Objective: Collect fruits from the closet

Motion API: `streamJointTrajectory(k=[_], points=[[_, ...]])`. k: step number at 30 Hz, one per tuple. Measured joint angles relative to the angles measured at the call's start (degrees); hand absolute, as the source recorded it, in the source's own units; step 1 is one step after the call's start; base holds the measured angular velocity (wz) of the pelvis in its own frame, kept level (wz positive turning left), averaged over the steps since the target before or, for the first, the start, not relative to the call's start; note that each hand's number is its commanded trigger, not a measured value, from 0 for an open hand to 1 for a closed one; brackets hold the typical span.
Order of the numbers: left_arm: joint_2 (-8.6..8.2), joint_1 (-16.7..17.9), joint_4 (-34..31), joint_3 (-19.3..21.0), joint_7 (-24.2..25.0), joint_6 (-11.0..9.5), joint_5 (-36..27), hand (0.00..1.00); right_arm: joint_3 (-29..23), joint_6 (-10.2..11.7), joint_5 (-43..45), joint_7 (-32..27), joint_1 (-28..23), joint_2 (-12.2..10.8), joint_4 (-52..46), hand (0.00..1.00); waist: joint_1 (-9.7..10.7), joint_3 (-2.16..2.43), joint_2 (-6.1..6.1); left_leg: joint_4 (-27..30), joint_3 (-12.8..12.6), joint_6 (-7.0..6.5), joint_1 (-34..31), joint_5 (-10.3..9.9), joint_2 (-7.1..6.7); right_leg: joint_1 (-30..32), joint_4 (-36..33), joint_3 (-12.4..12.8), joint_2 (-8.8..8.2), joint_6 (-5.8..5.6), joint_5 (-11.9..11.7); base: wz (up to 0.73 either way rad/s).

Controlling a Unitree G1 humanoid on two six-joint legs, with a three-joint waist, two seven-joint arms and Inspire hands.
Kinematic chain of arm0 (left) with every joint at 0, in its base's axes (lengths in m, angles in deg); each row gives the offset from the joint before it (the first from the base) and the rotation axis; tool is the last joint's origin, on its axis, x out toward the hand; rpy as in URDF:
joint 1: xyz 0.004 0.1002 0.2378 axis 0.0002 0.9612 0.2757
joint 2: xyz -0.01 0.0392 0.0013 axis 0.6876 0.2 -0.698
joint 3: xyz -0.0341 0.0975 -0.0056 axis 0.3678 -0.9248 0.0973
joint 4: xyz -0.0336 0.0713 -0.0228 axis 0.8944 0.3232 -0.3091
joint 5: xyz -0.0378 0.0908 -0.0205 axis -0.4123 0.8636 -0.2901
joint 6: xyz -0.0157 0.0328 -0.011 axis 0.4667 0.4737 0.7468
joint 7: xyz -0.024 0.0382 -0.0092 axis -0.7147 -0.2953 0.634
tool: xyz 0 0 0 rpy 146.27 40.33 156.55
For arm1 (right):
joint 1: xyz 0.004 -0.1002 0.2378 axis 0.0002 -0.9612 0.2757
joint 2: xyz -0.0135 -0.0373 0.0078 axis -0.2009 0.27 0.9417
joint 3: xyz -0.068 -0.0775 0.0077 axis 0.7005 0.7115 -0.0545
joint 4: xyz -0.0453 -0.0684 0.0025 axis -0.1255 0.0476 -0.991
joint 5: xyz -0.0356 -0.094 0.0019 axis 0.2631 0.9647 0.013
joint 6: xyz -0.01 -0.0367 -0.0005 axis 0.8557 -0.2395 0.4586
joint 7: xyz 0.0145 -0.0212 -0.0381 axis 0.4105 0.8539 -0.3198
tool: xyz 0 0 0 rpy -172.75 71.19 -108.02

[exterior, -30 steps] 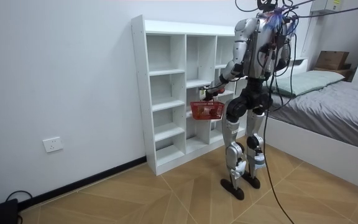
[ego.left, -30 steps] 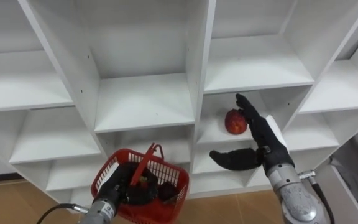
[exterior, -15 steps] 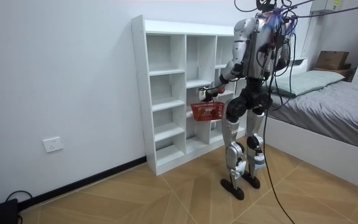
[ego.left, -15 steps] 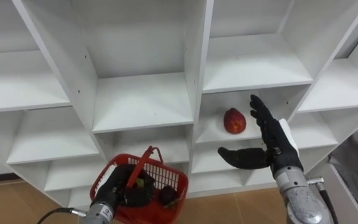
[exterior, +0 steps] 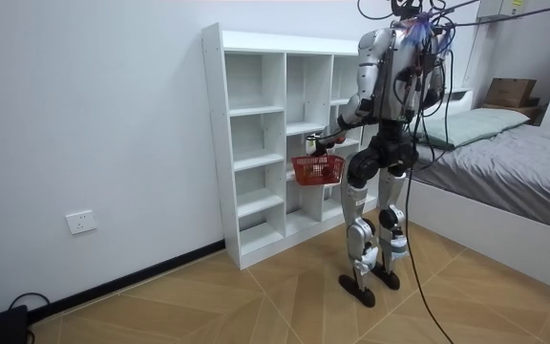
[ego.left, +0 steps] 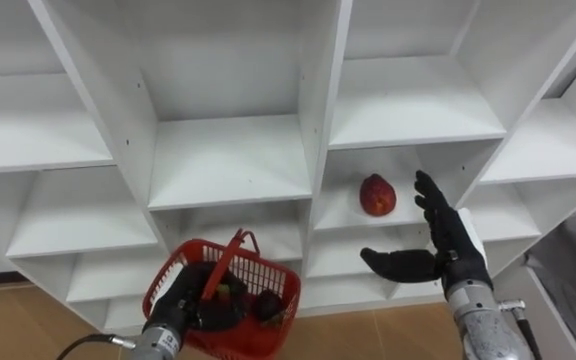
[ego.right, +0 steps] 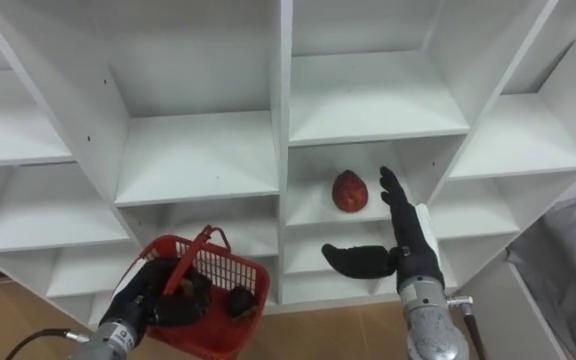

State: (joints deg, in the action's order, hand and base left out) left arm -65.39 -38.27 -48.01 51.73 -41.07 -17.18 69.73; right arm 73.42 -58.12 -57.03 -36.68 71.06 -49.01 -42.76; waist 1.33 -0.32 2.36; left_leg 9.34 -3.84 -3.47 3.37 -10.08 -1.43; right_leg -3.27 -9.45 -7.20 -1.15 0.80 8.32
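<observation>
A red fruit (ego.left: 376,195) lies alone in a middle compartment of the white closet (ego.left: 230,160). My right hand (ego.left: 446,243) is open just right of the fruit and a little below it, fingers straight, thumb spread towards the left, not touching it. Lower left, my left hand (ego.left: 181,304) is shut on the handle of a red mesh basket (ego.left: 268,338). Dark fruits (ego.left: 269,304) lie inside the basket. In the room view I stand upright facing the closet, the basket (exterior: 317,170) held at waist height.
The closet's other compartments around the fruit are bare white shelves with upright dividers (ego.left: 319,110). In the room view a bed (exterior: 504,143) with a cardboard box (exterior: 510,92) behind it stands at the room view's right; wooden floor lies below.
My right hand has drawn back from the fruit, moving right and slightly down, still open. The basket has stayed in my left hand at about the same place.
</observation>
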Motion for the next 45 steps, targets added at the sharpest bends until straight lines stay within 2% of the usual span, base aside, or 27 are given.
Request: streamJointTrajectory(k=[10, 13, 16, 21, 26, 28, 32, 37, 38, 40, 45], points=[[0.05, 0.98, -0.13, 0.01, 0.00, 0.20, -0.04, 1.00, 0.13, 0.00, -0.09, -1.01, -0.58, 0.03, 0.62, 0.00, -0.24, 0.07, 0.22, 0.33, 1.34, -0.03, 0.13, -0.01, -0.35, -1.03, -0.03, -1.05, -0.36, -0.12, 0.32, 0.07], [0.16, 1.00, -0.15, 0.14, 0.23, 0.21, 0.06, 1.00, 0.01, -0.04, -0.13, -0.73, 0.68, 0.66, 4.35, 0.00, -0.27, 0.09, 0.37, 0.75, 1.63, -0.07, -0.35, -0.05, -0.41, -0.67, -0.24, -1.56, -0.48, -0.07, 0.52, 0.07], [0.24, 1.17, -0.15, 1.08, 1.30, 0.21, 0.22, 1.00, -0.05, -0.05, -0.18, -0.13, 1.65, 2.08, 5.47, 0.00, -0.96, -0.10, 0.33, 1.42, 1.77, -0.07, -1.25, -0.14, -0.37, -0.26, -0.43, -1.70, -0.50, 0.00, 0.58, 0.03], [0.57, 1.29, -0.04, 2.90, 2.87, 0.28, 1.20, 1.00, -3.87, -0.04, -2.41, 0.22, 6.57, 2.56, 11.31, 0.00, -2.17, -0.30, 1.28, 1.97, 3.14, -0.02, -2.61, -0.15, -0.53, 0.48, -0.50, -3.76, -0.76, 0.17, 0.90, 0.15], [0.69, 1.39, 0.32, 2.94, 3.97, 0.57, 1.21, 1.00, -4.35, -0.02, -2.35, -0.63, 10.98, 3.65, 16.55, 0.00, -3.61, -0.28, 1.66, 2.73, 4.38, 0.02, -5.16, -0.12, -0.63, 2.44, -0.65, -4.60, -0.82, 0.22, 0.90, 0.14], [0.69, 1.49, 0.38, 3.06, 4.39, 1.42, 1.18, 1.00, -4.35, -0.01, -2.17, -0.91, 12.48, 3.81, 18.44, 0.00, -3.54, -0.27, 1.64, 3.48, 4.98, 0.08, -6.32, -0.17, -0.72, 2.92, -0.67, -5.64, -0.90, 0.22, 0.90, 0.21], [0.73, 1.02, 0.92, 3.11, 5.05, 1.56, 1.23, 1.00, -4.43, -0.01, -2.06, -1.59, 17.51, 3.88, 23.33, 0.00, -3.57, -0.31, 1.56, 5.06, 5.70, 0.13, -9.46, -0.20, -0.72, 5.38, -1.56, -6.15, -0.97, 0.23, 0.90, 0.11], [0.89, -0.23, 1.74, 2.90, 6.01, 2.84, 1.12, 1.00, -4.39, 0.00, -2.30, -1.87, 22.00, 4.66, 27.29, 0.00, -4.36, -0.69, 1.16, 6.01, 5.51, 0.12, -12.12, -0.19, -0.67, 8.38, -3.55, -6.24, -1.19, 0.25, 0.91, 0.02], [0.85, -0.80, 2.01, 2.84, 6.04, 2.85, 1.14, 1.00, -4.42, 0.01, -2.28, -2.23, 22.65, 5.04, 27.30, 0.00, -4.87, -1.04, 0.88, 6.03, 5.50, 0.11, -12.89, -0.18, -0.71, 9.25, -4.29, -6.22, -1.32, 0.27, 0.99, -0.03], [0.90, -1.80, 2.24, 2.89, 6.06, 2.86, 1.20, 1.00, -4.44, 0.01, -2.20, -2.93, 24.31, 5.22, 28.17, 0.00, -5.06, -1.35, 0.89, 6.32, 5.35, 0.06, -14.14, -0.01, -0.79, 10.94, -5.26, -6.21, -1.56, 0.43, 1.17, 0.00], [1.09, -2.96, 3.92, 2.47, 6.03, 3.71, 1.12, 1.00, -4.37, -0.01, -2.27, -4.19, 26.95, 6.41, 31.42, 0.00, -6.31, -1.36, 0.86, 6.61, 5.39, 0.13, -16.98, 0.67, -0.92, 14.20, -6.37, -6.43, -1.88, 0.52, 1.20, 0.00]])
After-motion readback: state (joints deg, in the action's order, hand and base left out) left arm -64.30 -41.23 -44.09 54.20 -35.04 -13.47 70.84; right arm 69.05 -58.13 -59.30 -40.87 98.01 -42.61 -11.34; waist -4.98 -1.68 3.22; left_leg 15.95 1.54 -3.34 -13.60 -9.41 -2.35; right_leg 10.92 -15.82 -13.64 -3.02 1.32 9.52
